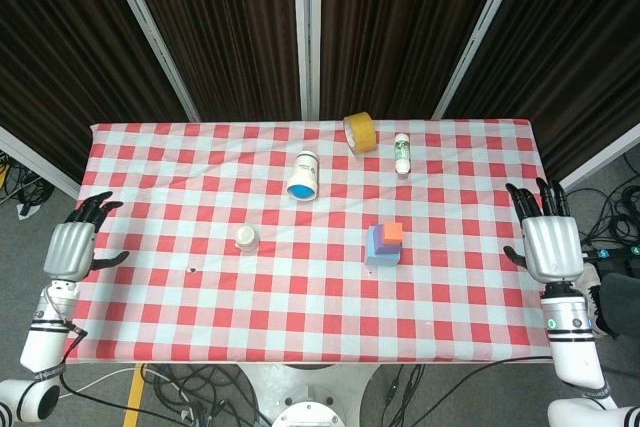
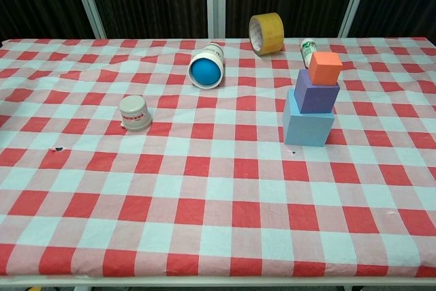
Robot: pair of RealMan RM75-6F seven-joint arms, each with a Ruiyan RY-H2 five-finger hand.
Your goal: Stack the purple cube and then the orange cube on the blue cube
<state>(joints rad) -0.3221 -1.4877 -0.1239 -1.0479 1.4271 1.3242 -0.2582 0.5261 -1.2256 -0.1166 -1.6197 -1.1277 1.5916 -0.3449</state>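
Observation:
The blue cube stands on the checked cloth right of centre, with the purple cube on top of it and the orange cube on top of that. In the head view the same tower shows as orange cube, purple cube and blue cube. My right hand hovers open past the table's right edge, far from the tower. My left hand is open beyond the left edge. Neither hand appears in the chest view.
A yellow tape roll stands on edge at the back. A small green-labelled bottle lies just behind the tower. A white can with a blue end lies on its side; a small white jar sits at the left.

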